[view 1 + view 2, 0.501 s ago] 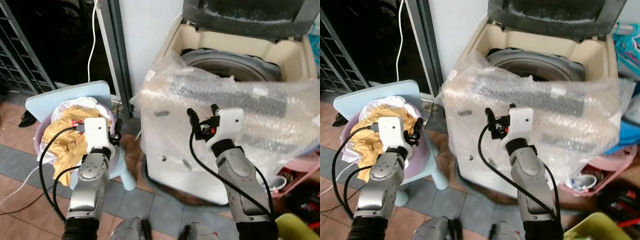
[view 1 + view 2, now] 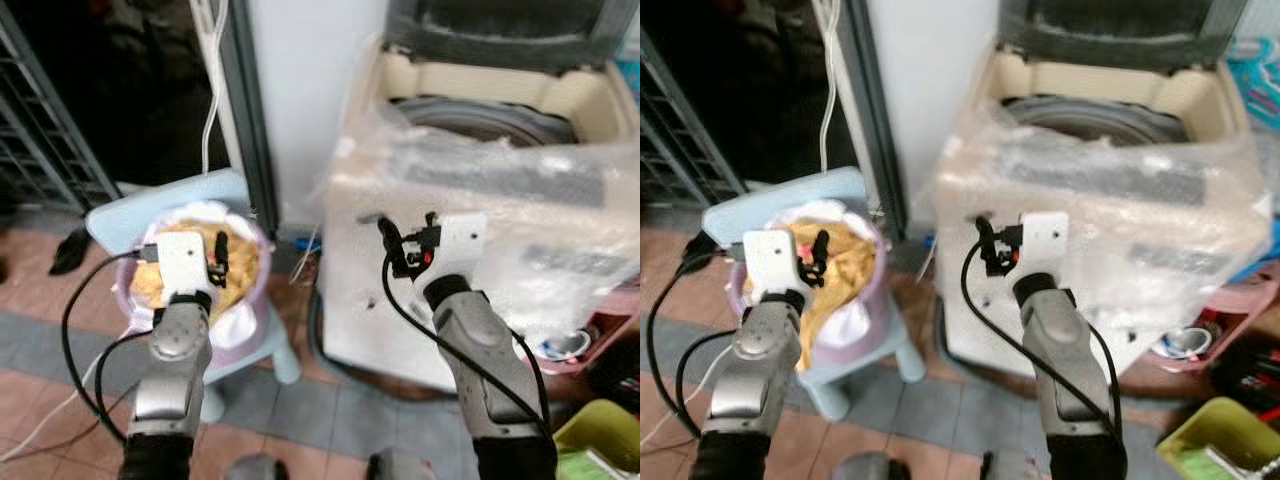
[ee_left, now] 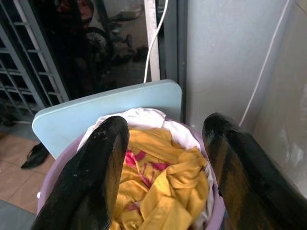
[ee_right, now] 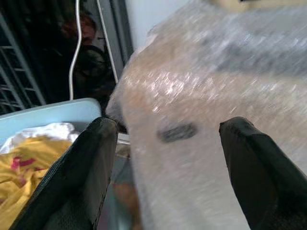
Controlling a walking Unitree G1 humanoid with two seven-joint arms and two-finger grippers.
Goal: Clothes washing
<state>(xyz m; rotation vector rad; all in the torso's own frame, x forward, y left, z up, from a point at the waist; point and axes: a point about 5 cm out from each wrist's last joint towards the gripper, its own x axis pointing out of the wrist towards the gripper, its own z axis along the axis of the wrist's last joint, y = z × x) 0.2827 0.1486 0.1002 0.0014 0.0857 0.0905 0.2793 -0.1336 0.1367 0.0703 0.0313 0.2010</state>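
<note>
Yellow clothes [image 3: 158, 191] with red marks lie piled with a white garment [image 3: 144, 116] in a lilac laundry basket [image 2: 252, 300], which sits on a pale blue plastic chair [image 2: 160, 200] by a dark metal door frame [image 2: 245, 110]. The left gripper [image 3: 165, 158] is held level, short of the basket and higher than it, with its two black fingers spread wide and nothing between them. The right gripper [image 4: 165, 143] is raised in front of the washing machine [image 2: 480, 200], its fingers likewise parted and empty, apart from the machine's wrapped front. The top-loading machine stands to the right of the chair with its lid [image 2: 500, 35] up and its drum [image 2: 1090, 115] exposed; bubble wrap [image 2: 1120, 220] covers its front and control panel. A white cable [image 2: 212, 70] hangs beside the door frame, and a yellow-green bin [image 2: 1220, 450] sits on the tiled floor [image 2: 60, 330] at the right
</note>
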